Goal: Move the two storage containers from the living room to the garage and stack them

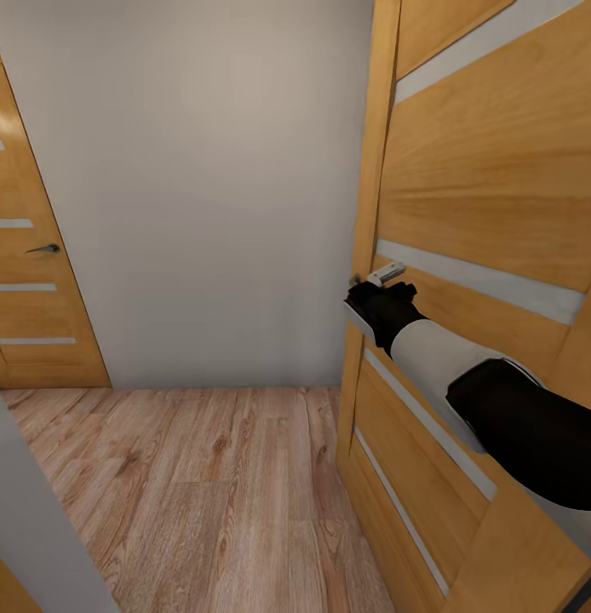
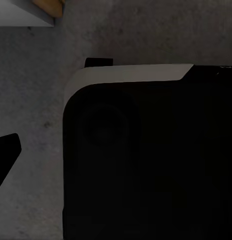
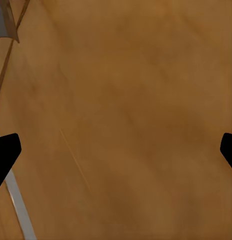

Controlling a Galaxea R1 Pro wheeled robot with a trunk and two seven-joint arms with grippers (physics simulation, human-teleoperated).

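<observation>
Right hand (image 3: 116, 150) spread wide, fingertips apart, right up against wood door (image 1: 491, 170) by its silver handle (image 1: 386, 273). Left hand (image 2: 5, 160): one dark fingertip over grey concrete floor (image 2: 30, 90), next to robot body (image 2: 146, 160); can't tell its opening. Second door (image 1: 31, 255) past plank floor (image 1: 202, 494). No trays in sight.

Black-and-white robot arm

The right arm (image 1: 466, 375) has a white cylindrical forearm between matte black sections; the right gripper (image 3: 116, 150) shows two plain black fingertips (image 3: 5, 150).
</observation>
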